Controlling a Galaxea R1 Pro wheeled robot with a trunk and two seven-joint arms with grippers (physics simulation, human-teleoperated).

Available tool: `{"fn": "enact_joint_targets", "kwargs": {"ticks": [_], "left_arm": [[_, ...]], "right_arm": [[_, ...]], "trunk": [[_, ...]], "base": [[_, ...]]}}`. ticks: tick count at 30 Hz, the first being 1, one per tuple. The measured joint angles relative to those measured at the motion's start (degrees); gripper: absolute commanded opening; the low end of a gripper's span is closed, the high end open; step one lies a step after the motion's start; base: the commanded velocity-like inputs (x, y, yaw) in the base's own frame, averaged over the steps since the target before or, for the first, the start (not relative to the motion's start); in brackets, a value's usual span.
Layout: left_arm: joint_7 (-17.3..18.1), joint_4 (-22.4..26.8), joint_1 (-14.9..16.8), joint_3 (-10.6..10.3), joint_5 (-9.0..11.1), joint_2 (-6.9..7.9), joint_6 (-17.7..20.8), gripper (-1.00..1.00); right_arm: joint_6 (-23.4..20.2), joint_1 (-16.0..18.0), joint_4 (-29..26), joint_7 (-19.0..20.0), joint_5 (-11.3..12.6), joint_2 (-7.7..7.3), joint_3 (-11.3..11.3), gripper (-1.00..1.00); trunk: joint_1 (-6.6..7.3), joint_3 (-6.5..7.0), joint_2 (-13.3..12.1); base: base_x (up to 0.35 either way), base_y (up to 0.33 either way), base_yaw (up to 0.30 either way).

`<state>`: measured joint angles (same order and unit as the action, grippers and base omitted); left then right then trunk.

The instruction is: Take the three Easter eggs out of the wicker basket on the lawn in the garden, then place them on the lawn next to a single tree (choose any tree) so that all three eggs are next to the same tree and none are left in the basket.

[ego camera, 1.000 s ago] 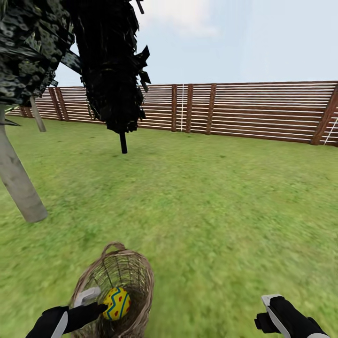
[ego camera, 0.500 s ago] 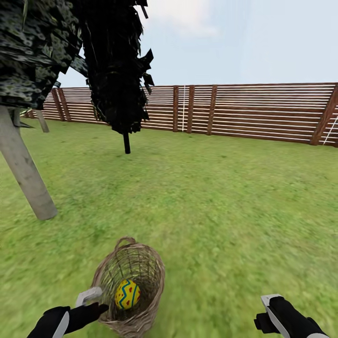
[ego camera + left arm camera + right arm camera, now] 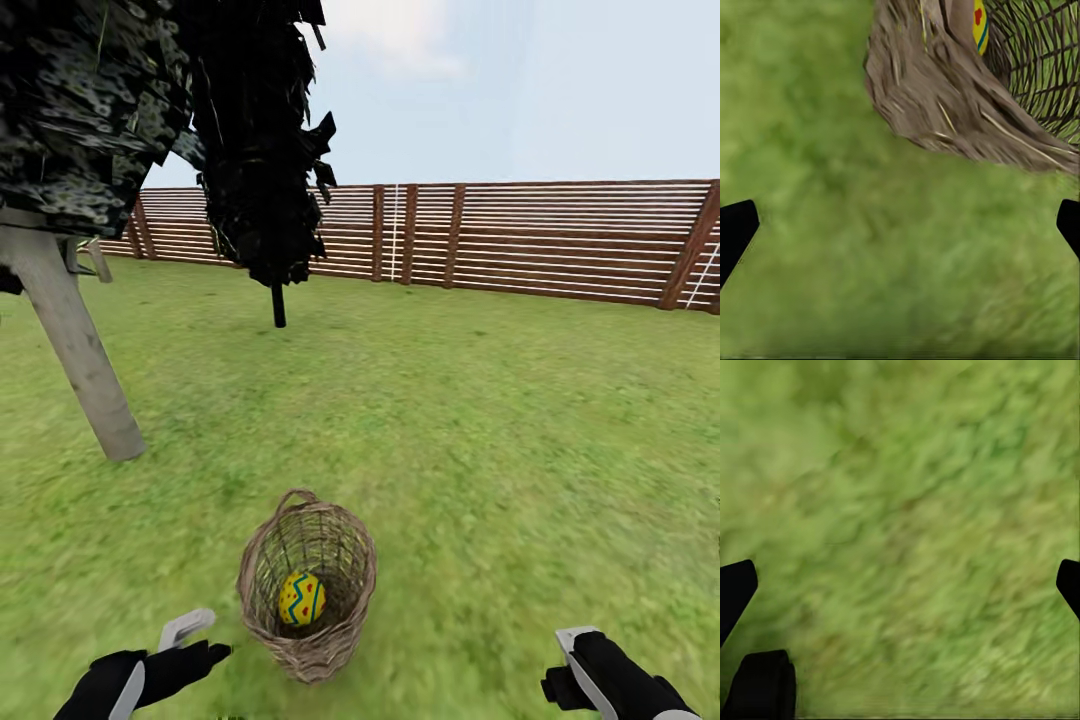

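The wicker basket [image 3: 309, 590] stood on the lawn [image 3: 500, 430], tipped so that its mouth faced the head camera, with its thin handle [image 3: 298, 497] arching at the far rim. One yellow egg [image 3: 301, 598] with blue zigzags and red spots lay inside, low against the woven wall (only this one egg could be made out in the basket). In the left wrist view the same egg [image 3: 979, 24] peeped past the basket's rough brown side [image 3: 945, 97], with grass beneath.

The left gripper [image 3: 193, 640] hung just beside the basket, on its left, not touching it; its fingers stood well apart and held nothing. The right gripper [image 3: 578, 650] hovered over bare grass, well apart from the basket, with its fingers [image 3: 735, 589] likewise spread wide and empty.

A pale grey-tan trunk [image 3: 75, 340] rose from the grass to the left and beyond the basket, under a dark jagged crown [image 3: 90, 100]. Farther back stood an all-black tree [image 3: 265, 150] on a thin black stem. A brown slatted fence [image 3: 540, 240] closed the far side of the garden under a pale blue sky [image 3: 520, 90].
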<state>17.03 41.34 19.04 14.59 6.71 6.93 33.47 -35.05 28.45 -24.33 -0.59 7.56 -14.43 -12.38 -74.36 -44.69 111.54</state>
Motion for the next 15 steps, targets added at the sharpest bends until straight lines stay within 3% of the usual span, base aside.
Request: {"fn": "enact_joint_targets", "kwargs": {"ticks": [11, 15], "left_arm": [[-0.2, -0.4, 0.0, 0.4, 0.1, 0.56, 0.1, 1.00], [0.2, -0.2, 0.0, 1.7, 0.2, 3.67, 0.6, 1.00]], "right_arm": [[-0.1, 0.0, 0.0, 0.1, 0.0, -0.19, 0.1, 1.00], [-0.3, 0.0, -0.9, 0.6, 0.1, -0.80, 0.4, 1.00]], "trunk": [[2.42, 1.97, -4.4], [3.30, 2.69, -6.0]], "base": [[-0.258, 0.207, 0.000], [-0.258, 0.208, 0.000]]}}
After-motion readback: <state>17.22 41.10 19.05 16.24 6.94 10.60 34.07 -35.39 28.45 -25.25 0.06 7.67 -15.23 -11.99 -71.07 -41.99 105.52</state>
